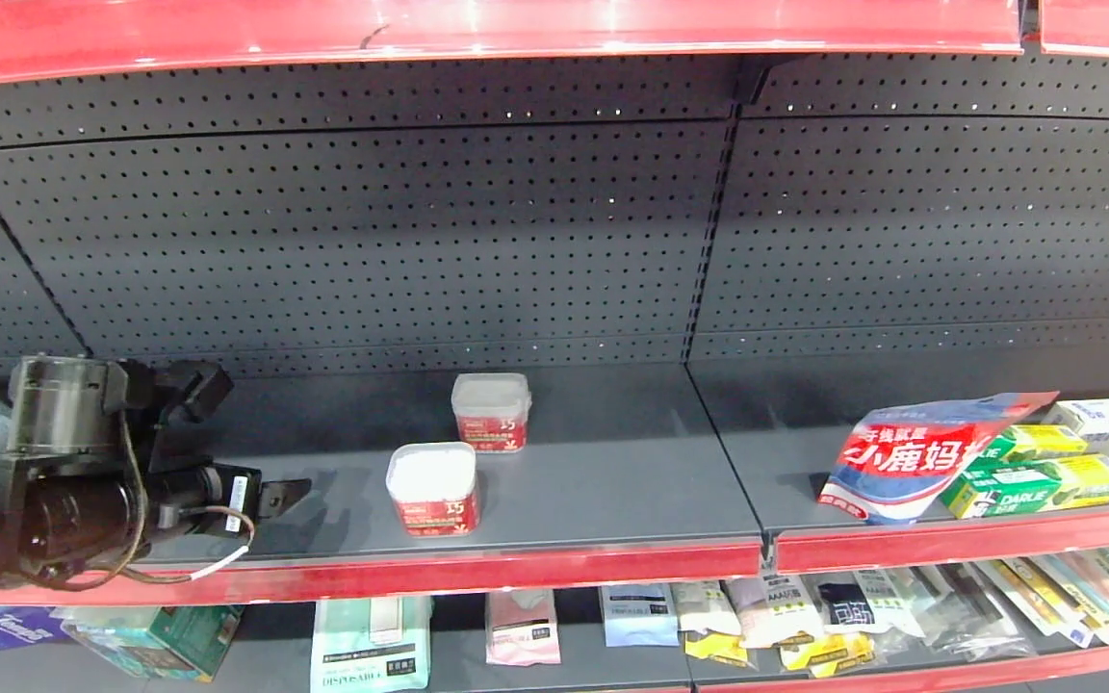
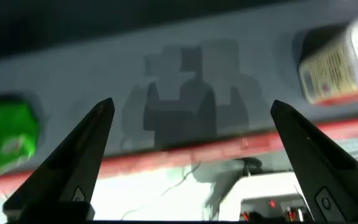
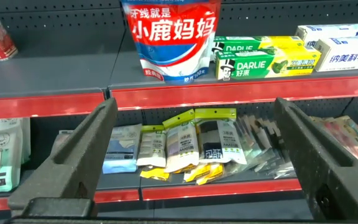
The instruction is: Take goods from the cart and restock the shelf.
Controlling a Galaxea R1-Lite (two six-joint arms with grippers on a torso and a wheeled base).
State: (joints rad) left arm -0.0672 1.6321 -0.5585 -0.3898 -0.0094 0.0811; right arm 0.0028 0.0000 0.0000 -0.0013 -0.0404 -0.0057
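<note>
The left gripper, jaws apart, hangs near a white red-labelled plastic tub on the dark grey metal shelf; right gripper, jaws apart too.

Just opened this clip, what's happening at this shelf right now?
A two-armed robot is restocking a store shelf. Its left gripper hangs open and empty over the shelf's left front. To its right stand two red-labelled tubs, the front tub and the back tub. The right gripper, also open and empty, faces the section holding a red and blue pouch and green toothpaste boxes.
</note>
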